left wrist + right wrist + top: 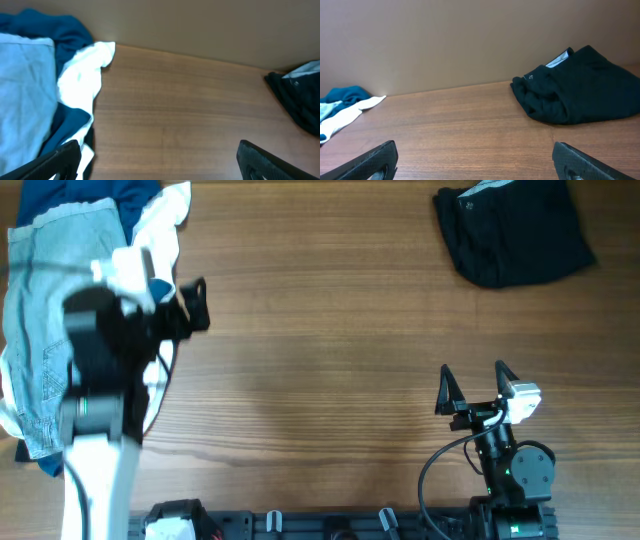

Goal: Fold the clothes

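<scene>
One black garment [512, 230], two empty grippers
It lies bunched at the far right of the table [320, 330]; left gripper [196, 305] and right gripper [474, 383] both spread wide — three other garments [40, 300] piled left.

Open wood ahead of both grippers, cloth off to the sides

Ahead of the right gripper [475, 162], its jaws spread wide, the table [450, 120] runs bare to the back wall. The bunched black garment [575, 87] lies ahead and to its right, well apart. The left gripper [160, 165] is equally wide and has bare wood in front. A pile of light-blue denim shorts [25, 95], a white garment [82, 80] and a blue garment [65, 30] crowds just beside its left finger.
</scene>
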Robot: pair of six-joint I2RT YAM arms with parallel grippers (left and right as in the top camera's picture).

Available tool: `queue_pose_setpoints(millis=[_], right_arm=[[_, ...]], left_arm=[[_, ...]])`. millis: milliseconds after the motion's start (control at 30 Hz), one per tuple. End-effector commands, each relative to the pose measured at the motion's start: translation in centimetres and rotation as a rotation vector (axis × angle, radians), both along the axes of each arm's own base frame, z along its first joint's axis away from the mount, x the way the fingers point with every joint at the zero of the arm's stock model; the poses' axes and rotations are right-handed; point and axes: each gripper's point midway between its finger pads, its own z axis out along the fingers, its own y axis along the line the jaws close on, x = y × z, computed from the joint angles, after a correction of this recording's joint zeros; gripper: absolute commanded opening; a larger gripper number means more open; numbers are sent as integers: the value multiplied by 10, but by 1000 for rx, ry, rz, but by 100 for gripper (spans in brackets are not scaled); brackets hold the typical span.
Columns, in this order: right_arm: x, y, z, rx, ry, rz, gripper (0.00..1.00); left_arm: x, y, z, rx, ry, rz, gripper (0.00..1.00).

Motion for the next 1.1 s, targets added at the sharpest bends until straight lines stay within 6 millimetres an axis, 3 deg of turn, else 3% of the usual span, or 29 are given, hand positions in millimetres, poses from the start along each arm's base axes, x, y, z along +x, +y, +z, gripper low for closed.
queue_pose_setpoints(millis=[0,167,400,800,1067], right_arm=[[-1,-1,3,13,-13,-10,100],[-1,-1,3,13,-13,-10,100],[-1,-1,3,13,-13,-10,100],[-1,-1,3,12,-13,-10,100],[-1,-1,3,12,-13,-10,100]], left_arm=[[-39,6,-19,54,-66,20,100],[-70,-1,-47,53,-182,5,100],[-89,-12,-71,25,-379,-31,100],[-107,-14,-38,44,-559,-35,100],[-109,-14,-31,48,-594,-35,100]])
